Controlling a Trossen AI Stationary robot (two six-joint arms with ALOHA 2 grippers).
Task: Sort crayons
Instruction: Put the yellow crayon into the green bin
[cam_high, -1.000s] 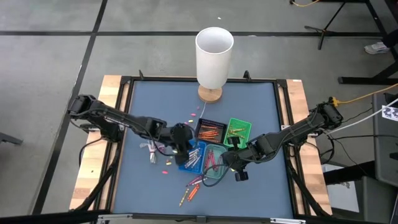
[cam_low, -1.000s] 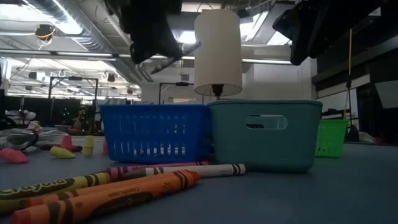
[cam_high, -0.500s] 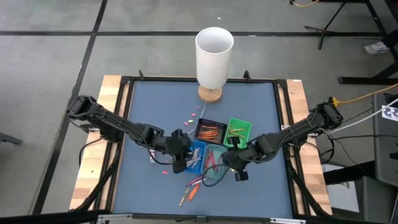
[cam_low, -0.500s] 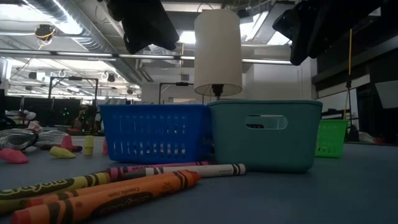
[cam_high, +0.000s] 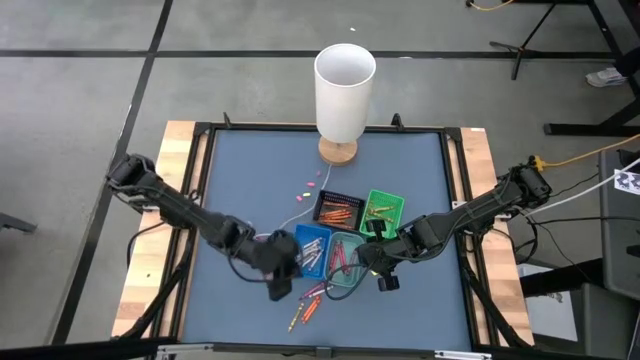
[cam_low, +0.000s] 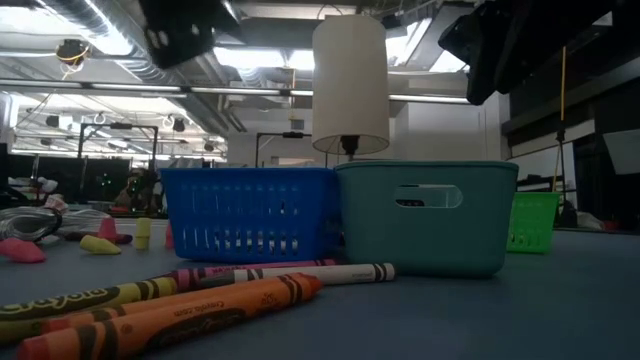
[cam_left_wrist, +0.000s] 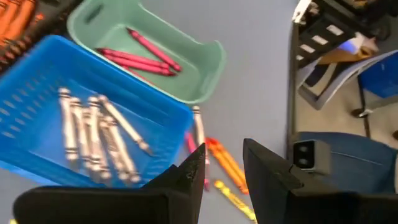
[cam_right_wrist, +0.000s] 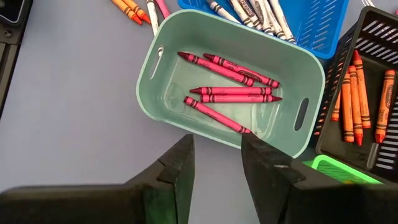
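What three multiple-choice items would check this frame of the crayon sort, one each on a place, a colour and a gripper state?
1. Where do the loose crayons lie?
A. on the table in front of the blue tray and teal tray
B. beside the lamp's base
C. inside the green tray

2. What colour are the crayons in the teal tray?
A. orange
B. white
C. red

3. How does the left gripper stand?
A. shut on a crayon
B. open and empty
C. shut on a tray's rim

Answers:
1. A: the high view shows them on the mat next to the blue tray, on the side away from the lamp.
2. C: the right wrist view shows only red crayons inside.
3. B: the left wrist view shows a gap between its fingers, with nothing in it.
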